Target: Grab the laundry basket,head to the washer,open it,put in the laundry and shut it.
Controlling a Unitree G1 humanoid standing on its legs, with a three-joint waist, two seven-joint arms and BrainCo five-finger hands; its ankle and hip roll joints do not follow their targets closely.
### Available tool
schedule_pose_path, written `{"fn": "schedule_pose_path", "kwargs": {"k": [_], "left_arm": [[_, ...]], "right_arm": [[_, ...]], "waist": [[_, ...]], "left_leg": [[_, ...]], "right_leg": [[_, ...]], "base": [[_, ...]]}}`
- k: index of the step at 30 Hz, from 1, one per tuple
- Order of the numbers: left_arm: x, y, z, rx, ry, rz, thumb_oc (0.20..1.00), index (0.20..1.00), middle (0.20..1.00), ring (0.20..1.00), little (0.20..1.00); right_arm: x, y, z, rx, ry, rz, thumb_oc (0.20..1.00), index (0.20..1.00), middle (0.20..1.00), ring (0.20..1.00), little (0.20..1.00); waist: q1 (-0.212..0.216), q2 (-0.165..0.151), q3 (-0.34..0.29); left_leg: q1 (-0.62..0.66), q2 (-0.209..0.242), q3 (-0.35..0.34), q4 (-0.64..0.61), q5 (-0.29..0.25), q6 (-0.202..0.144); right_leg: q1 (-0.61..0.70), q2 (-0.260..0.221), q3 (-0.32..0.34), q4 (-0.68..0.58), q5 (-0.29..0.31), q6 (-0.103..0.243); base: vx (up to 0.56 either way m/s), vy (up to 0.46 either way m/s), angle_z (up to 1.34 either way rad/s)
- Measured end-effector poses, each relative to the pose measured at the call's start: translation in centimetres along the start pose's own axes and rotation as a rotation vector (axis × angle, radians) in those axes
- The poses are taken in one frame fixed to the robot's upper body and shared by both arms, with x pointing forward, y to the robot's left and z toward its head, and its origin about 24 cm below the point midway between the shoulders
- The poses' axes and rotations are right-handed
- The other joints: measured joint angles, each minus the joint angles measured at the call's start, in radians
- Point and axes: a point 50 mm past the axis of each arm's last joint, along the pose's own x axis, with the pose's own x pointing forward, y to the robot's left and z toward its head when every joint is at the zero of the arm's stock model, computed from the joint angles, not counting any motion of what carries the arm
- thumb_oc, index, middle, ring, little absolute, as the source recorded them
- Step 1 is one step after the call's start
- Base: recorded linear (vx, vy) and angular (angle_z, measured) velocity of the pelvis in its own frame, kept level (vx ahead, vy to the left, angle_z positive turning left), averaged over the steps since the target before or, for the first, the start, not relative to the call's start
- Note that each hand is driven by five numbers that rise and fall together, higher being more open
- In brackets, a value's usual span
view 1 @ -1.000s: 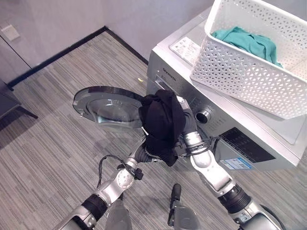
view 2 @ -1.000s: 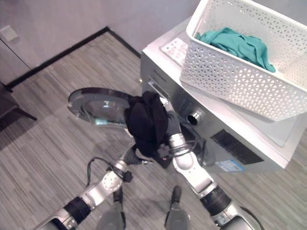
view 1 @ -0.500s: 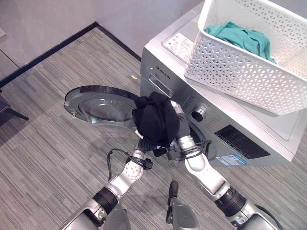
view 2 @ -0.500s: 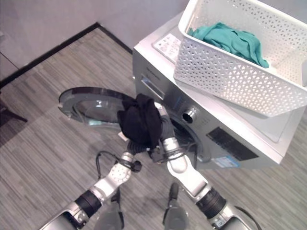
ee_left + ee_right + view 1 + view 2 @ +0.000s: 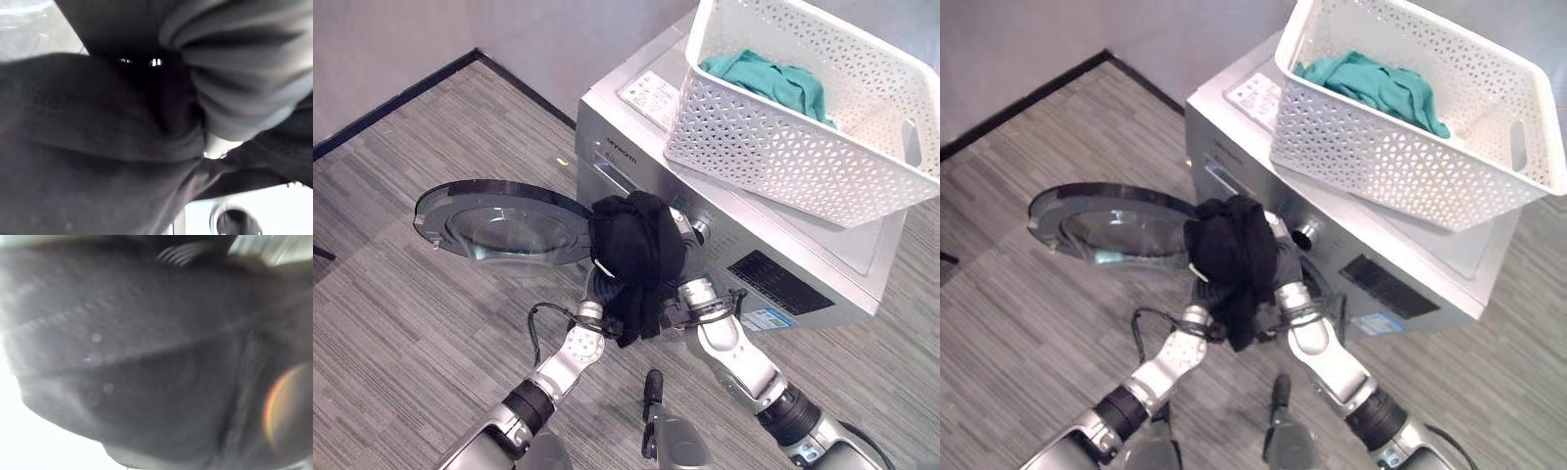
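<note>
Both hands are buried in the black garment (image 5: 634, 257) at centre frame, so we honestly can't tell how the left hand (image 5: 599, 290) or right hand (image 5: 683, 257) is gripping. We're passing it from the right hand to the left. Just behind it sits the washer (image 5: 783, 269), with its round door (image 5: 494, 221) swung flat open to the left, leaving the drum clear. Further back, upper right, the white laundry basket (image 5: 783, 147) is parked on the washer top, the teal clothes (image 5: 766, 78) waiting inside.
</note>
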Motion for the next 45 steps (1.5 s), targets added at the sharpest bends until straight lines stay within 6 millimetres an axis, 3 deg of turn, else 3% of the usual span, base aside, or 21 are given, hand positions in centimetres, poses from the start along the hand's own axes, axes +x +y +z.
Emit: {"fn": "schedule_pose_path", "kwargs": {"k": [3, 6, 10, 19, 22, 26, 33, 38, 42, 45], "left_arm": [[-0.8, 1.8, -1.0, -0.041, 0.051, 0.057, 0.2, 0.2, 0.2, 0.2, 0.2], [-1.8, 1.9, -1.4, -0.104, 0.07, 0.055, 0.2, 0.2, 0.2, 0.2, 0.2], [-2.5, 2.3, -2.1, -0.12, 0.101, 0.057, 0.2, 0.2, 0.2, 0.2, 0.2], [-5.8, 3.0, -5.0, -0.118, 0.231, 0.029, 0.2, 0.2, 0.2, 0.2, 0.2], [-7.1, 3.2, -5.9, -0.126, 0.279, 0.012, 0.2, 0.2, 0.2, 0.2, 0.2], [-9.6, 3.9, -7.9, -0.187, 0.401, 0.034, 0.2, 0.2, 0.2, 0.2, 0.2], [-13.7, 5.4, -10.1, -0.306, 0.556, 0.118, 0.2, 0.2, 0.2, 0.2, 0.2], [-14.0, 5.5, -10.4, -0.341, 0.576, 0.1, 0.2, 0.2, 0.2, 0.2, 0.2], [-12.8, 4.6, -10.5, -0.406, 0.578, 0.11, 0.2, 0.2, 0.2, 0.2, 0.2], [-11.7, 3.8, -10.2, -0.478, 0.569, 0.13, 0.2, 0.2, 0.2, 0.2, 0.2]], "right_arm": [[-1.3, -1.7, -0.7, -0.026, 0.033, -0.062, 1.0, 1.0, 1.0, 1.0, 1.0], [-2.5, -2.8, -1.1, -0.06, 0.051, -0.116, 1.0, 1.0, 1.0, 1.0, 1.0], [-4.9, -5.1, -0.2, -0.103, 0.012, -0.243, 1.0, 1.0, 1.0, 1.0, 1.0], [-9.3, -6.8, -2.6, -0.151, 0.197, -0.327, 1.0, 1.0, 1.0, 1.0, 1.0], [-10.8, -8.5, -3.0, -0.231, 0.25, -0.39, 1.0, 1.0, 1.0, 1.0, 1.0], [-14.2, -11.6, -3.8, -0.327, 0.377, -0.543, 1.0, 1.0, 1.0, 1.0, 1.0], [-20.6, -13.9, -6.5, -0.444, 0.668, -0.736, 1.0, 1.0, 1.0, 1.0, 1.0], [-23.4, -14.2, -8.8, -0.452, 0.844, -0.795, 1.0, 1.0, 1.0, 1.0, 1.0], [-23.8, -13.9, -10.6, -0.356, 0.901, -0.875, 1.0, 1.0, 1.0, 1.0, 1.0], [-22.6, -13.1, -11.2, -0.265, 0.881, -0.868, 1.0, 1.0, 1.0, 1.0, 1.0]], "waist": [[0.0, 0.001, -0.001], [0.001, 0.004, -0.007], [-0.008, 0.013, -0.045], [-0.027, 0.017, -0.147], [-0.027, 0.018, -0.164], [-0.031, 0.028, -0.173], [-0.033, 0.041, -0.181], [-0.035, 0.046, -0.178], [-0.036, 0.058, -0.161], [-0.048, 0.064, -0.11]], "left_leg": [[0.017, 0.004, 0.0, 0.0, -0.001, -0.001], [0.016, 0.003, -0.001, 0.0, 0.0, -0.002], [0.023, 0.003, 0.009, 0.0, 0.0, -0.003], [0.048, 0.002, 0.024, -0.005, -0.016, 0.004], [0.047, 0.001, 0.022, -0.005, -0.016, 0.004], [0.045, -0.004, 0.021, -0.005, -0.017, 0.007], [0.039, -0.016, 0.016, -0.005, -0.019, 0.009], [0.028, -0.016, -0.002, -0.005, -0.018, 0.011], [-0.006, -0.017, -0.004, -0.005, -0.009, 0.01], [-0.024, -0.022, -0.004, -0.003, 0.002, 0.013]], "right_leg": [[0.016, 0.004, 0.0, 0.0, 0.0, -0.001], [0.016, 0.003, 0.0, 0.0, 0.001, -0.002], [0.016, 0.004, 0.006, 0.0, 0.002, -0.004], [0.031, -0.01, 0.023, -0.008, -0.006, 0.0], [0.031, -0.012, 0.021, -0.009, -0.008, -0.001], [0.031, -0.017, 0.019, -0.009, -0.008, 0.004], [0.031, -0.028, 0.01, -0.009, -0.012, 0.011], [0.03, -0.028, -0.001, -0.009, -0.013, 0.012], [-0.005, -0.027, 0.0, -0.009, -0.011, 0.013], [-0.024, -0.028, 0.002, -0.008, 0.005, 0.013]], "base": [[0.0, 0.0, 0.0], [0.0, 0.0, 0.0], [0.01, 0.012, -0.05], [0.0, 0.006, -0.05], [0.0, 0.0, 0.0], [0.0, 0.0, 0.0], [0.0, 0.008, 0.04], [-0.04, 0.007, 0.07], [-0.09, 0.001, 0.01], [-0.08, 0.009, 0.0]]}}
